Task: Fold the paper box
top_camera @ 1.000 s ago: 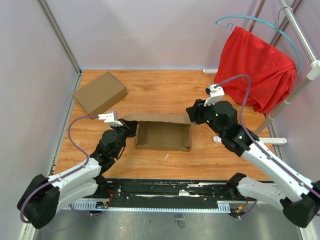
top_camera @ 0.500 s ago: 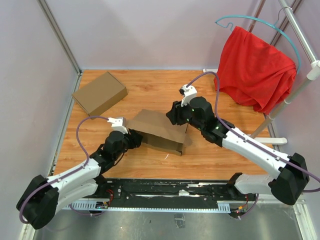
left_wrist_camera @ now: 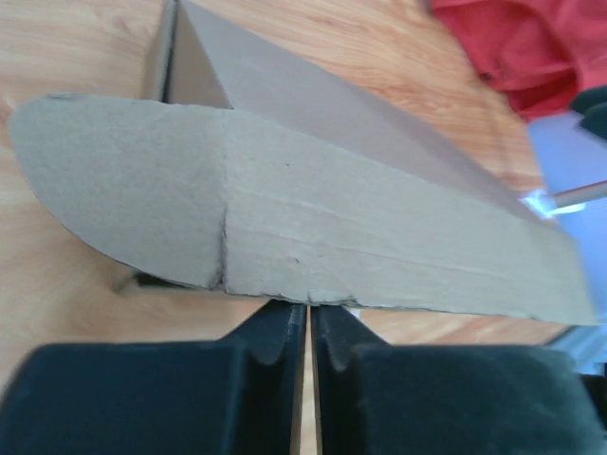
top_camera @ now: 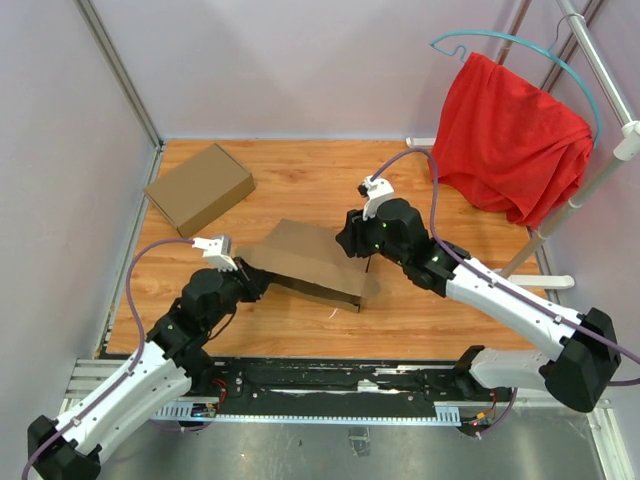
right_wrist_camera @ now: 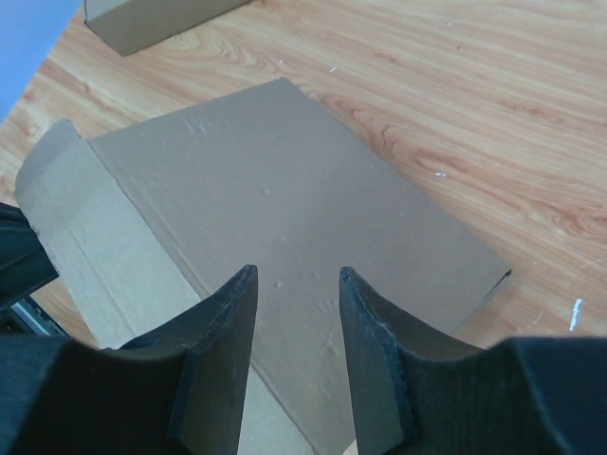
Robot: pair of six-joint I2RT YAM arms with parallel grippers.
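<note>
From above, the paper box (top_camera: 310,258) lies near the middle of the wooden table (top_camera: 330,170), a plain brown cardboard shell with its lid slanting down over the tray. The left gripper (top_camera: 252,283) is at the box's near-left corner. The right gripper (top_camera: 350,243) sits over the box's far-right edge. A second closed cardboard box (top_camera: 199,186), equally plain, rests well apart from the paper box, beyond its far-left side. A red cloth (top_camera: 510,130) hangs on a teal hanger (top_camera: 500,38) well beyond the box's right side.

In the left wrist view, the paper box (left_wrist_camera: 313,227) fills the frame. A flap with a rounded left end and a vertical crease juts toward the camera, the sloping lid behind it. The left gripper (left_wrist_camera: 308,308) has its dark fingers (left_wrist_camera: 270,336) almost together, only a thin slit between them, with the tips right at the flap's lower edge. Whether they pinch the cardboard I cannot tell. The red cloth (left_wrist_camera: 503,47) shows past the box's far right.

In the right wrist view, the paper box (right_wrist_camera: 266,199) lies below the right gripper (right_wrist_camera: 296,280), whose fingers (right_wrist_camera: 223,341) stand clearly apart over the flat lid, holding nothing. Whether the tips touch the lid I cannot tell. The second cardboard box (right_wrist_camera: 142,19) peeks in beyond the box's far-left side, and bare table (right_wrist_camera: 455,85) shows to the box's right.
</note>
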